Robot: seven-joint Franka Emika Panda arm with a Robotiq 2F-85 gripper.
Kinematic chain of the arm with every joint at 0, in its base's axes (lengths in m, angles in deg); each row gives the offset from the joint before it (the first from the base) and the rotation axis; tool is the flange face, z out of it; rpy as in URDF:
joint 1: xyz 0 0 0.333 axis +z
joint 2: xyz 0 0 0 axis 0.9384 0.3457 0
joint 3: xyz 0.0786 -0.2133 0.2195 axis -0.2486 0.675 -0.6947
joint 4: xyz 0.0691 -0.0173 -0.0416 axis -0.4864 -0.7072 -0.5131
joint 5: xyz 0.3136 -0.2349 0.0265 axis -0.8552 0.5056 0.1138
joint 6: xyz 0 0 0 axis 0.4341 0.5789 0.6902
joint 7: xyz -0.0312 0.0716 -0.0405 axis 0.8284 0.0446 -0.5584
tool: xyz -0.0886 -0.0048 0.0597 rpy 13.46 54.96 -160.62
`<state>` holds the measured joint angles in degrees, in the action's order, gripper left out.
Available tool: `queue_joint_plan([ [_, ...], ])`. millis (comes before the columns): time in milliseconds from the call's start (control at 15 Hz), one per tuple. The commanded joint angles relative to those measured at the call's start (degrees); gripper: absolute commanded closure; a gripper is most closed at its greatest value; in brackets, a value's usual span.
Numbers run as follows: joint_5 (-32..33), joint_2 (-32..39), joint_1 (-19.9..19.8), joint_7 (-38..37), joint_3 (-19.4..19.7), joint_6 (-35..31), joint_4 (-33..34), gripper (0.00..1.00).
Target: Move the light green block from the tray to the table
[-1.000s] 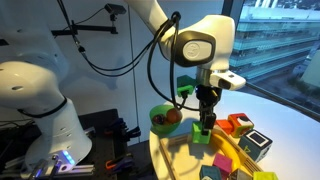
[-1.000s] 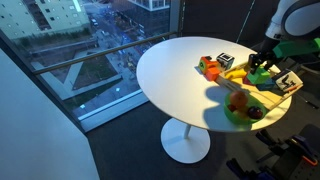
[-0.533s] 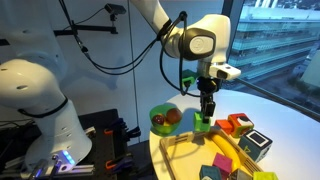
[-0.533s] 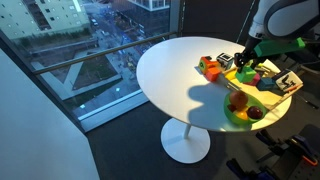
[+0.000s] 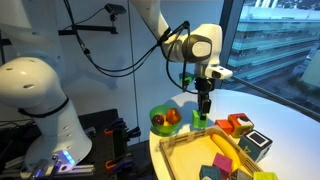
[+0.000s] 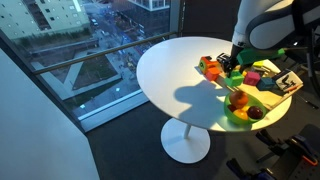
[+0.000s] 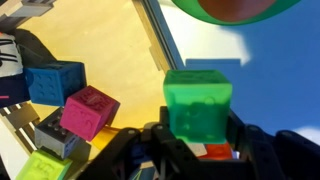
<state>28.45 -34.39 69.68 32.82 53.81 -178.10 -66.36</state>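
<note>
The light green block (image 7: 198,103), pinched in the tool (image 7: 198,137), hangs beside the tray (image 7: 125,50) rim; in the wrist view, bare desk (image 7: 282,92) lies at three o'clock.

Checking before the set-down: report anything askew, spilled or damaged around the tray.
Nothing looks spilled or damaged. The gripper holds the light green block squarely between its fingers. The only untidiness: the blue block and pink block in the tray lie tilted at different angles.
</note>
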Motion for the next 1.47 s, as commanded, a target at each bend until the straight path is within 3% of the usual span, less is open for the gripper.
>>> queue_joint_plan([
  [0, 2.7, 1.3, 1.3, -2.3, 0.3, 2.7, 2.0, 0.19],
  [200, 3.8, 1.5, 1.3, -2.1, 0.6, 3.1, 2.0, 0.01],
  [733, 1.9, -1.4, -1.6, 4.6, 1.6, 7.6, 0.6, 0.0],
  [1133, -3.0, -6.4, -5.2, 18.2, 1.1, 13.3, -0.4, 0.0],
  [1400, -6.8, -10.4, -6.5, 25.6, 1.0, 20.9, 0.4, 0.0],
])
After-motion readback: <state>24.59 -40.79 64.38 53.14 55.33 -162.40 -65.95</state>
